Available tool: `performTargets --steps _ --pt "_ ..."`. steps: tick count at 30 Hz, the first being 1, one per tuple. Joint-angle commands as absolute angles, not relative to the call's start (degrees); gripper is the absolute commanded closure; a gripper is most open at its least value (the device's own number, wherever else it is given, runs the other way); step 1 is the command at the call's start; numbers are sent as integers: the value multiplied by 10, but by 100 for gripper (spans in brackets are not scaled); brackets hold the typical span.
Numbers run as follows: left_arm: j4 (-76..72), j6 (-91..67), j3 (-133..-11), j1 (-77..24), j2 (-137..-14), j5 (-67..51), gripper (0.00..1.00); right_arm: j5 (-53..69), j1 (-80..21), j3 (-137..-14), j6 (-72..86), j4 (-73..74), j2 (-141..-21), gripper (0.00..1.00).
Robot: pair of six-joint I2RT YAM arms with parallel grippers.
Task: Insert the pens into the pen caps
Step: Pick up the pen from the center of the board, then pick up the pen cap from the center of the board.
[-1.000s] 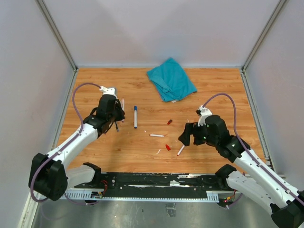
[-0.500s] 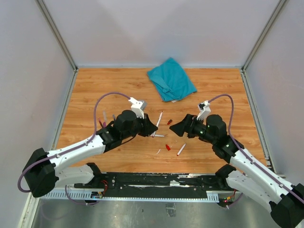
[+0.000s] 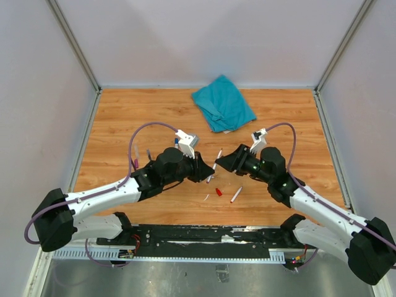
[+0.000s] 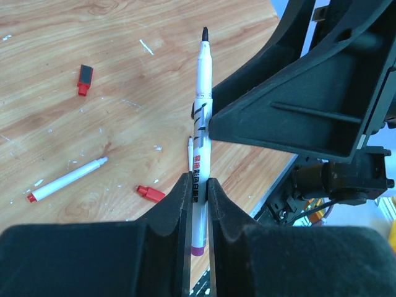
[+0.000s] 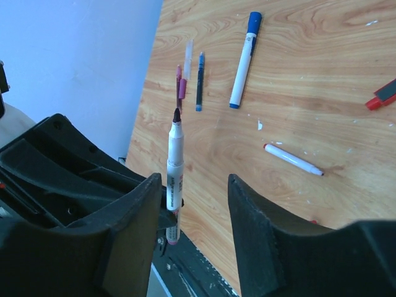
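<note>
While the left gripper clamps a dark-tipped pen above the table centre, the right gripper, fingers apart and empty, sits at the pen's 3 o'clock. The pen's axis points toward 1 o'clock, and a red cap lies at its 6 o'clock.

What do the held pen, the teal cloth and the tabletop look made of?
Pen: smooth glossy white plastic, going by its sheen and printed barrel. Teal cloth: soft matte fabric; it lies in folds. Tabletop: wood-grain surface, possibly laminate, with visible scuffs.
</note>
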State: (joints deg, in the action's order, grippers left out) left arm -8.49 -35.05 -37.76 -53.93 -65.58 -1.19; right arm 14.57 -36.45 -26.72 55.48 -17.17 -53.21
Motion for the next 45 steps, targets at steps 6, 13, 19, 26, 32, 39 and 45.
performTargets --steps 6,13,19,26,32,39,45 --pt "-113 -351 -385 -547 -664 -10 94 157 -403 -268 583 -251 -569 69" --pt "-113 -351 -388 -548 -662 1 90 160 -419 -260 594 -272 -578 91" --pt "-86 -358 -377 -547 -645 47 69 127 -419 -265 552 -217 -555 99" --pt "61 -378 -376 -541 -605 235 49 60 -419 -306 459 -39 -493 99" --pt "123 -393 -353 -451 -597 247 52 43 -419 -306 432 23 -456 100" --pt "161 -377 -344 -361 -593 269 51 29 -419 -289 424 52 -418 99" --pt "171 -364 -341 -274 -619 267 53 23 -419 -299 405 85 -408 99"
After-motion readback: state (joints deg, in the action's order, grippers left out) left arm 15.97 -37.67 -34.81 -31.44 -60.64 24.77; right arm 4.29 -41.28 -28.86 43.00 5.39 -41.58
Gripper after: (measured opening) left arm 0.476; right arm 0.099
